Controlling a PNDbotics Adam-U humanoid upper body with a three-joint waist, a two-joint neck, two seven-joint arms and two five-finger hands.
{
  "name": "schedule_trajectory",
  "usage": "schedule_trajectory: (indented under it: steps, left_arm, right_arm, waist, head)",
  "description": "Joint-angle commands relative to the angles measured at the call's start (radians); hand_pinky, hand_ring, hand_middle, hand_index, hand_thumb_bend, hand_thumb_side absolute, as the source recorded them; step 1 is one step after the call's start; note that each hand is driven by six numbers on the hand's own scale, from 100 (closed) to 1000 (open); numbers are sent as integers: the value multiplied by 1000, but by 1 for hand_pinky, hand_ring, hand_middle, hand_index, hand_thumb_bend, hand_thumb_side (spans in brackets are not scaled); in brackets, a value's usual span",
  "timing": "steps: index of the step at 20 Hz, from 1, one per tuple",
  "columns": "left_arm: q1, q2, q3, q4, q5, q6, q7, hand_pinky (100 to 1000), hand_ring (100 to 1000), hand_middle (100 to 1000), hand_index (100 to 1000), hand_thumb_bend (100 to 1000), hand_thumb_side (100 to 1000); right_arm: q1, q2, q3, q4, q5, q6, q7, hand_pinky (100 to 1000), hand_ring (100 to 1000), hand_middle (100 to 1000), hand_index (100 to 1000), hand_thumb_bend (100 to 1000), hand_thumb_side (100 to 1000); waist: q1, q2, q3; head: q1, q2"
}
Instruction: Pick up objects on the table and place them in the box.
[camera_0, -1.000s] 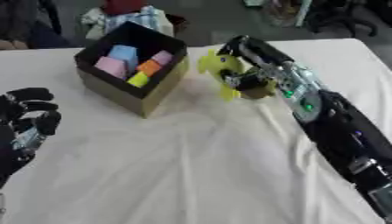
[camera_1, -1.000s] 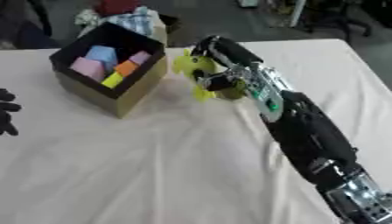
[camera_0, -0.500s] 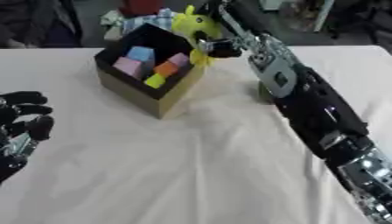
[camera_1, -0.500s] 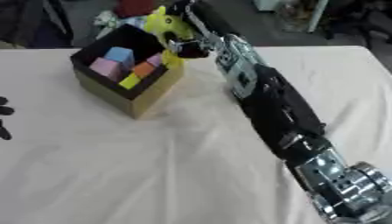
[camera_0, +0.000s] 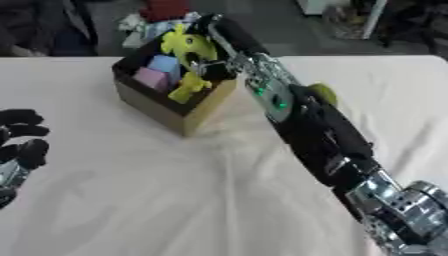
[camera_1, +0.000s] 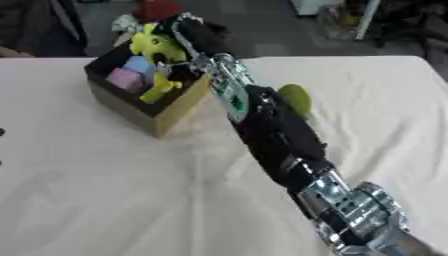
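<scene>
My right hand (camera_0: 229, 37) reaches across from the lower right and is over the open brown box (camera_0: 188, 117) at the table's far left. Its fingers are curled round a yellow-green plush toy (camera_0: 185, 46). The toy hangs in the box's opening, its lower part (camera_0: 188, 87) down among the blue block (camera_0: 164, 63) and pink block (camera_0: 150, 78) inside. A round green object (camera_1: 295, 98) lies on the white cloth right of the box, partly hidden by my forearm. My left hand (camera_0: 19, 142) rests open at the left edge, far from the box.
The white tablecloth (camera_0: 157, 200) spreads wide in front of the box. Beyond the table's far edge lie a heap of cloth and something red (camera_0: 162, 10). My long right arm (camera_0: 332, 145) crosses the table's right half diagonally.
My right hand has carried the yellow-green toy from the cloth right of the box up and over the box's opening. The head has also shifted the picture. The left hand stays put.
</scene>
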Motion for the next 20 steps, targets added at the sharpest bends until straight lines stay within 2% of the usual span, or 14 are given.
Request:
schedule_trajectory:
  steps: [1, 2, 3, 4, 7, 11, 12, 13, 17, 20]
  left_arm:
    - [-16, 5, 0, -18, 8, 0, -6, 408, 659, 640, 729, 624, 494]
    - [-16, 4, 0, -18, 8, 0, -6, 408, 659, 640, 729, 625, 495]
    - [-17, 4, 0, -18, 8, 0, -6, 408, 660, 640, 729, 625, 495]
    - [-16, 3, 1, -18, 8, 0, -6, 408, 660, 639, 729, 625, 495]
    - [-15, 3, 3, -17, 6, 0, -6, 408, 660, 640, 729, 627, 496]
    - [-11, 4, 7, -16, 4, 0, -4, 408, 661, 640, 730, 626, 497]
    - [-9, 5, 8, -15, 3, 0, -3, 408, 662, 641, 730, 627, 497]
    - [-6, 7, 11, -15, 2, 0, -2, 408, 662, 641, 731, 627, 498]
    - [7, 14, 23, -12, -6, -1, 5, 409, 663, 642, 731, 628, 499]
    - [14, 19, 31, -10, -11, -1, 12, 409, 663, 643, 731, 630, 500]
  right_arm:
    - [-17, 13, -4, 9, 39, -21, 58, 781, 791, 780, 903, 386, 408]
    - [-16, 16, -1, 6, 46, -28, 70, 790, 807, 811, 932, 367, 439]
    - [-15, 17, 4, -3, 51, -35, 78, 804, 821, 840, 957, 424, 509]
    - [-14, 17, 9, -17, 52, -41, 82, 811, 829, 856, 969, 420, 484]
    - [-16, 10, 21, -63, 36, -41, 82, 824, 849, 903, 987, 462, 521]
    - [-20, -19, 37, -135, -31, -32, 103, 819, 843, 899, 989, 430, 507]
    - [-20, -35, 43, -157, -56, -33, 114, 816, 840, 896, 989, 342, 458]
    - [-17, -56, 51, -184, -80, -32, 127, 816, 840, 895, 989, 365, 445]
    - [18, -165, 74, -297, -187, -8, 180, 800, 824, 877, 985, 288, 382]
    - [73, -256, 82, -369, -258, 21, 211, 799, 825, 876, 986, 281, 375]
  waist:
    - [-1, -5, 3]
    - [-1, -5, 3]
    - [-1, -4, 2]
    - [-1, -4, 0]
    - [0, -3, -7]
    - [-1, -6, -21]
    - [-2, -7, -28]
    - [-2, -8, -38]
    - [-3, -13, -85]
    - [-5, -16, -119]
  head:
    - [-5, -19]
    - [-5, -19]
    - [-4, -20]
    - [-4, -20]
    - [-1, -20]
    - [5, -17]
    - [9, -16]
    - [16, -15]
    - [43, -11]
    - [61, -10]
